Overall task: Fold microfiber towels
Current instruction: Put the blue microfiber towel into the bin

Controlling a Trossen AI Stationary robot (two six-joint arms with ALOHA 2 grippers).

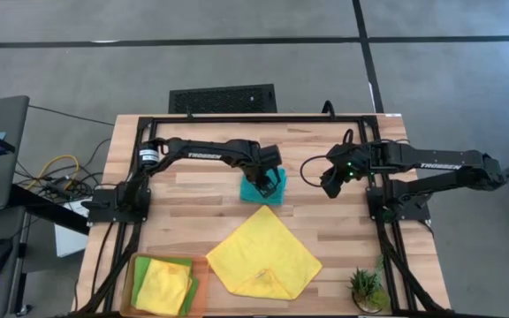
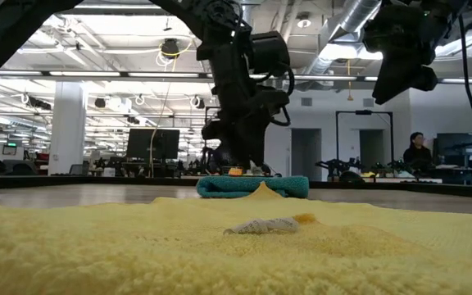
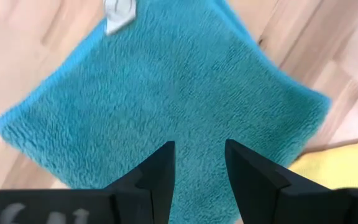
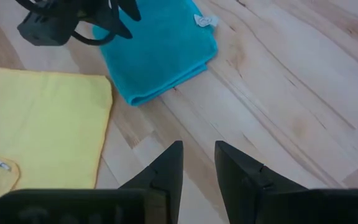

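A folded teal towel (image 1: pixel 259 192) lies flat on the table's middle, far part; it also shows in the low view (image 2: pixel 252 187). My left gripper (image 1: pixel 270 181) is open right over it, fingers pointing down (image 3: pixel 199 155). A bright yellow towel (image 1: pixel 263 252) lies spread like a diamond nearer the front, its near corner (image 1: pixel 268 284) folded over. My right gripper (image 1: pixel 332 185) is open and empty, raised above bare wood right of the teal towel (image 4: pixel 157 56). A lime green towel (image 1: pixel 141 263) and a second yellow towel (image 1: pixel 162 284) lie in the orange tray. My left gripper stands with its open fingers pointing down just over the teal towel's top face (image 3: pixel 191 118). I cannot tell whether the fingertips touch the cloth. The towel lies flat on the table.
The orange tray (image 1: pixel 129 274) sits at the near left corner. A small potted plant (image 1: pixel 367 290) stands at the near right. Black frame rails (image 1: pixel 263 117) run along the far and side edges. Bare wood shows between the teal towel and the right arm.
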